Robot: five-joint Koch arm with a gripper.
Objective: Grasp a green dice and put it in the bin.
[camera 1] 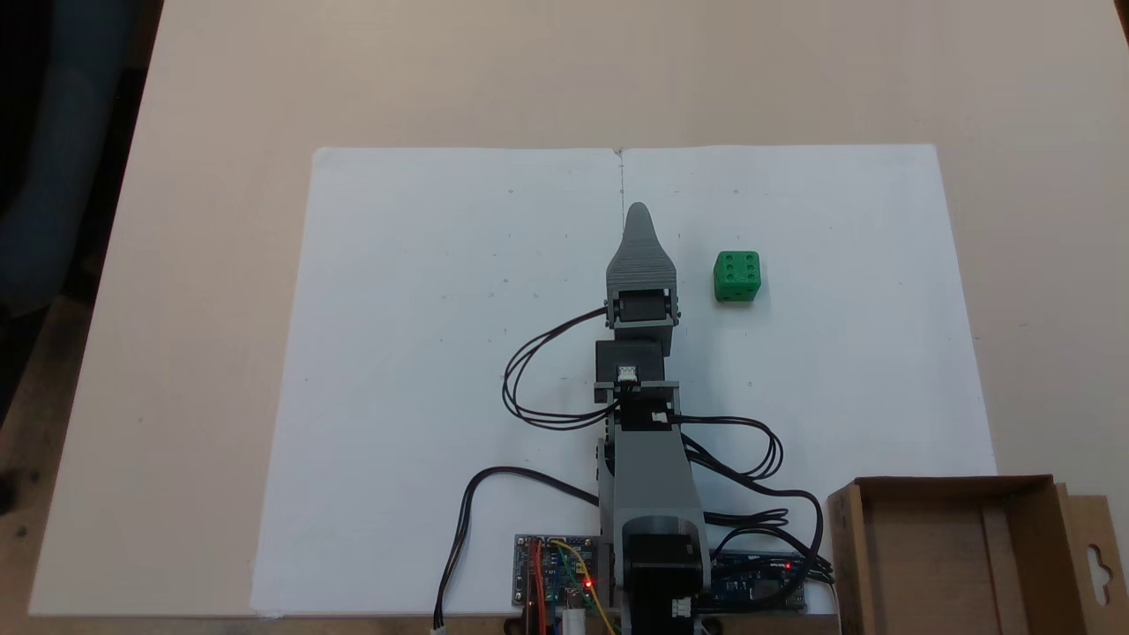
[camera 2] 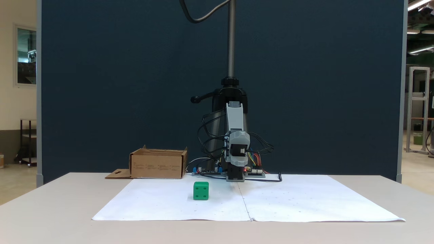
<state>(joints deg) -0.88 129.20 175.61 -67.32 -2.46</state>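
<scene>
The green dice (camera 1: 737, 276) (camera 2: 201, 190) rests on the white paper, six pips facing up in a fixed view from above. My gripper (camera 1: 637, 212) (camera 2: 239, 140) hangs over the paper's centre line, a short way left of the dice in that view and not touching it. It tapers to a single tip, one jaw hiding the other, so its state is unclear, and nothing is seen in it. The brown cardboard bin (camera 1: 953, 485) (camera 2: 157, 166) stands beside the arm's base, with its hang-hole flap (camera 1: 1098, 564) lying outward.
White paper sheets (camera 1: 441, 353) cover the middle of the beige table (camera 1: 220, 106). Circuit boards (camera 1: 556, 573) and looping black cables (camera 1: 529, 388) sit around the arm's base. A camera stand pole (camera 2: 231, 40) rises behind the arm against a dark partition.
</scene>
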